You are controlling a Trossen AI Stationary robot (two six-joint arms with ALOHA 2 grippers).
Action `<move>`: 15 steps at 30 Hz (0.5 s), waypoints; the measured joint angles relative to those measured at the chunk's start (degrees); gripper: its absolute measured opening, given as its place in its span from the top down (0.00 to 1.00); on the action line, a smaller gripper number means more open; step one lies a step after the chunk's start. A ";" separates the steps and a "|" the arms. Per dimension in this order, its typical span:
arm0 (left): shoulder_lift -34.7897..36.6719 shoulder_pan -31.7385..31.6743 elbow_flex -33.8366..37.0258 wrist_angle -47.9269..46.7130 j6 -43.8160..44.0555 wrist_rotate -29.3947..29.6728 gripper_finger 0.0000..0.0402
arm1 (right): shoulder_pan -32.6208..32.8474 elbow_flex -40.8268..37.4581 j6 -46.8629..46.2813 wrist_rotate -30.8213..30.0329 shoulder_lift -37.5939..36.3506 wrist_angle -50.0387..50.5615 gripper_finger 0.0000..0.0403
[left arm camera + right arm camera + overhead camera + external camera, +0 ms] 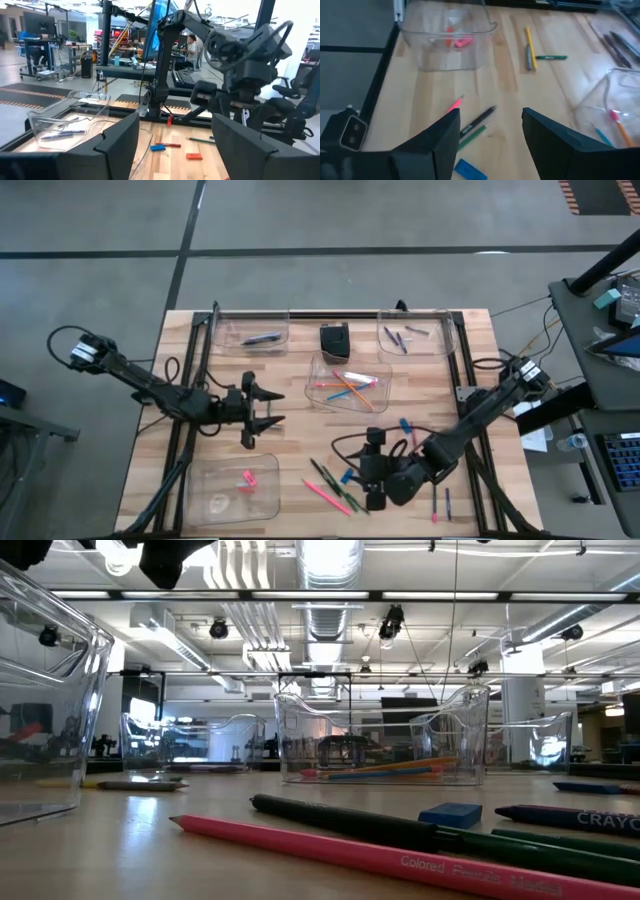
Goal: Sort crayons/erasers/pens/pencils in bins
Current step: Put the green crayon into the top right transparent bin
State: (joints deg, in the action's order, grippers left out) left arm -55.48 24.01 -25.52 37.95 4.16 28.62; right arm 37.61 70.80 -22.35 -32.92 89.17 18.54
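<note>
Hovering over the near middle of the wooden surface, the right gripper hangs with its fingers apart and nothing between them, above a loose cluster of sticks. In that cluster lie a pink pencil, a dark green pencil and a small blue eraser just beside them; the low view shows the pink one nearest, the green one behind it and the blue eraser farther back. A dark crayon lies toward the right there. More things lie near the right arm's elbow, among them a blue eraser and two short sticks at the near right edge.

The left gripper waits over the left half of the surface, fingers spread wide and empty.

Four clear bins stand apart from one another: the middle bin holds several bright pencils; the far left bin holds a dark pen; the far right bin holds a few dark sticks; the near left bin holds pink erasers. A small black box sits between the two far bins
</note>
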 joint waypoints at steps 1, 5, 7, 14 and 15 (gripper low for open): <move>-0.16 0.00 0.00 -0.06 0.27 0.00 0.41 | 0.27 -0.93 0.43 0.13 0.00 -1.61 0.50; -0.36 -0.01 0.02 -3.55 4.26 -0.03 0.41 | 0.43 -6.88 2.54 0.43 0.00 -13.53 0.50; -0.29 -0.02 0.01 -4.70 4.55 -0.02 0.41 | 0.01 -11.38 4.44 2.57 0.25 -22.72 0.50; -0.26 -0.02 -0.05 -4.56 4.63 -0.02 0.41 | -3.15 -18.45 6.96 10.47 0.09 -36.90 0.50; -0.32 -0.02 -0.05 -4.54 4.74 -0.04 0.41 | -3.49 -18.46 6.84 10.47 0.09 -36.89 0.50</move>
State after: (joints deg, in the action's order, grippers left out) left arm -55.80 23.99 -25.56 33.41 8.90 28.58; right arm 34.12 52.34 -15.51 -22.45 89.25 -18.35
